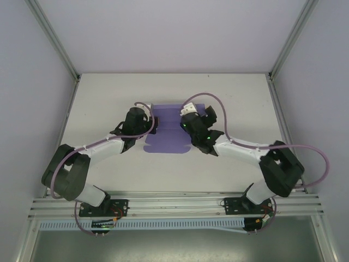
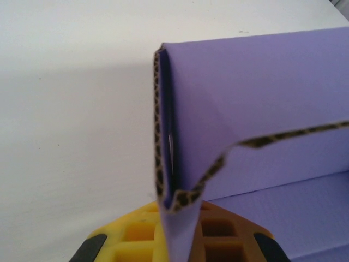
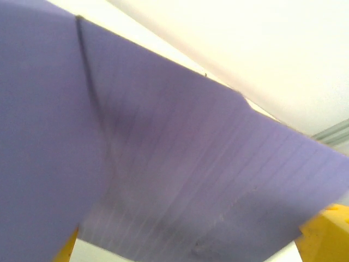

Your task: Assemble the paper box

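The paper box (image 1: pixel 168 136) lies partly folded at the middle of the tabletop (image 1: pixel 109 93), between the two arms. The left end effector (image 2: pixel 177 234) is clenched on the box's left edge, where a raised flap doubles over and runs down between its yellow fingers (image 2: pixel 136 234). The right end effector (image 1: pixel 184 117) sits at the box's far right part, released and spread wide, a purple panel lying close across its fingers (image 3: pixel 327 229).

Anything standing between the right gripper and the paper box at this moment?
Nothing visible does. The open right gripper sits right at the right side of the paper box, and purple board lies close across its wrist view. The left gripper is shut on a folded-up flap at the left side.
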`<action>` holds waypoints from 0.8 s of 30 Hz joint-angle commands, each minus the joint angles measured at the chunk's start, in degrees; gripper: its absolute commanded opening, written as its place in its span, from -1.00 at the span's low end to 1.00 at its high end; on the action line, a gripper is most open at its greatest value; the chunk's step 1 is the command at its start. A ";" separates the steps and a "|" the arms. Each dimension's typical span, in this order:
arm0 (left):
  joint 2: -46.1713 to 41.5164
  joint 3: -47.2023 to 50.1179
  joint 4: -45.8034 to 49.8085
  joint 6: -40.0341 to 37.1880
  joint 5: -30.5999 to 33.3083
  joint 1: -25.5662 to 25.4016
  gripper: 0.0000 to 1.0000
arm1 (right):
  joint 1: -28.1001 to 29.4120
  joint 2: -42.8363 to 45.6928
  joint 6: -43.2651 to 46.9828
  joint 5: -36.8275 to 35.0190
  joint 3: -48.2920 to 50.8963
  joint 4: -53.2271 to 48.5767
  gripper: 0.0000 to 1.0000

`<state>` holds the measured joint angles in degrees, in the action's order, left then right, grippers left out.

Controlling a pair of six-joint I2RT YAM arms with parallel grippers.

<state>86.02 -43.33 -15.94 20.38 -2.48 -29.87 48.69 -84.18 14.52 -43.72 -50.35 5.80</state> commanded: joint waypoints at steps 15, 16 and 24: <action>0.38 -0.92 -1.05 -0.07 -5.05 -1.20 -1.00 | -28.21 36.17 -15.76 56.26 11.00 -11.95 0.81; 0.23 -0.84 -1.47 -0.19 -5.65 -1.22 -1.00 | -28.32 34.78 -16.33 56.52 10.51 -12.63 0.80; -0.46 -0.88 -0.80 -0.15 -5.16 -1.20 -1.00 | -28.65 27.83 -14.47 57.45 8.15 -15.36 0.63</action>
<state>87.00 -43.81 -16.43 21.04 -7.27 -31.05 20.38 -56.71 -0.40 7.94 -40.51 -9.72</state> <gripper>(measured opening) 0.056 0.820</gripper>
